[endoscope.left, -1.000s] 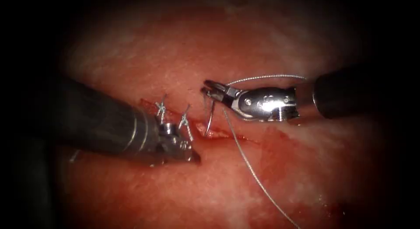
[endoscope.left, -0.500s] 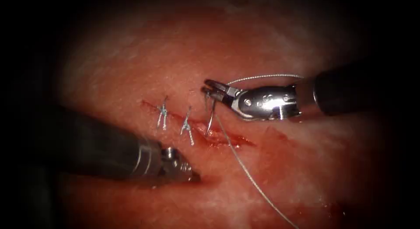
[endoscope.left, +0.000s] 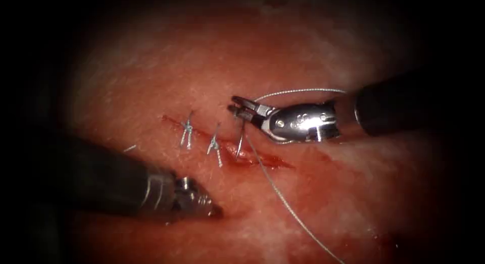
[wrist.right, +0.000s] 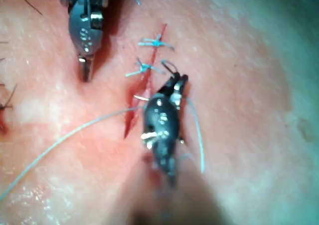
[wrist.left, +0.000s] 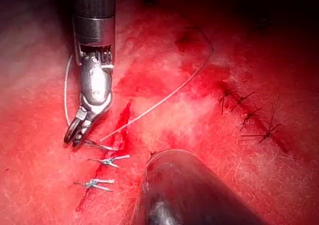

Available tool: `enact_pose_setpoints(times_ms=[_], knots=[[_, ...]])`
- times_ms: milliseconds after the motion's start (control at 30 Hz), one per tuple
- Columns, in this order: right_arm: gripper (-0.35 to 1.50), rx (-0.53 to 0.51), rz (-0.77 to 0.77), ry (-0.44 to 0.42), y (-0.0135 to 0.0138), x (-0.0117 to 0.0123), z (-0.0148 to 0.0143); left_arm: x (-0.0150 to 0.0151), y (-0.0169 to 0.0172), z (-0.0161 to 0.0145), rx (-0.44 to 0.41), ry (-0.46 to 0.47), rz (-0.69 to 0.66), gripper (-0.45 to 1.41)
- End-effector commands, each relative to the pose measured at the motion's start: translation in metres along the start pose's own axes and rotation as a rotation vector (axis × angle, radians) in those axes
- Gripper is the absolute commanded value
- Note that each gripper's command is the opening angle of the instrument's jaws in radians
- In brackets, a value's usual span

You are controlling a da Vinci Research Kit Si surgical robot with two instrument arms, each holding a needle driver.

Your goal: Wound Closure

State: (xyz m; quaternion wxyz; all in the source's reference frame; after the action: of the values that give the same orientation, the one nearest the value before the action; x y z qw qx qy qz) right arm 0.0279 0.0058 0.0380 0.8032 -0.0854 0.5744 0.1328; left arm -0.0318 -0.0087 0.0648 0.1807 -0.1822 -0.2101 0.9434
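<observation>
While the right tool [endoscope.left: 241, 106] clamps the curved needle [endoscope.left: 241, 139] near its tail, tip entering the cut [endoscope.left: 252, 158], the left tool [endoscope.left: 204, 206] waits closed (holding nothing) below.

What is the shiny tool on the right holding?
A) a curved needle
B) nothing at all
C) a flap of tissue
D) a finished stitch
A: the right tool has its jaws shut on the top end of the needle, whose lower end goes into the cut in the tissue.
</observation>
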Motion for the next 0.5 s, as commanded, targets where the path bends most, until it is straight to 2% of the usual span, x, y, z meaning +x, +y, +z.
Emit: enact_pose_setpoints(times_ms=[33,300,500], knots=[[-0.35,0.004,0.008,0.003,-0.0012,0.0001,0.0,-0.0003,0.001,0.0008,-0.005,-0.002,-0.001,-0.45],[-0.35,0.014,0.018,0.016,-0.0017,0.0007,-0.0003,0.0,0.0004,0.0007,0.001,-0.003,-0.002,-0.45],[-0.35,-0.021,0.034,0.011,0.0003,0.0012,-0.001,-0.0001,0.0003,0.0009,0.002,-0.003,-0.006,-0.45]])
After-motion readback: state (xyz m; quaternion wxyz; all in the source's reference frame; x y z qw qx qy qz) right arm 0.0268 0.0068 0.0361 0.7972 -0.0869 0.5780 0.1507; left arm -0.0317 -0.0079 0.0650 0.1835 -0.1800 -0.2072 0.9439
